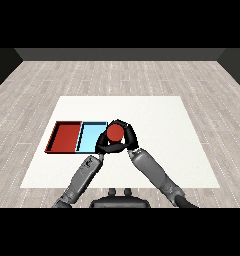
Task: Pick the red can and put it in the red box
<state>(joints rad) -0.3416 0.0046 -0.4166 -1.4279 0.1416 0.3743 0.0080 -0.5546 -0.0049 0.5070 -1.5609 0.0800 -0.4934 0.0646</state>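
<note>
The white surface (157,150) carries a red tray (65,137) and a light blue tray (89,136), touching side by side at its left.

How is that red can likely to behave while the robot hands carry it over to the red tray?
The round red can looks rigid, so it will probably keep its shape. The left robot hand and right robot hand both curl round it, which should limit tipping. Its curved side suggests it could roll if laid down sideways in the flat red tray.
</note>
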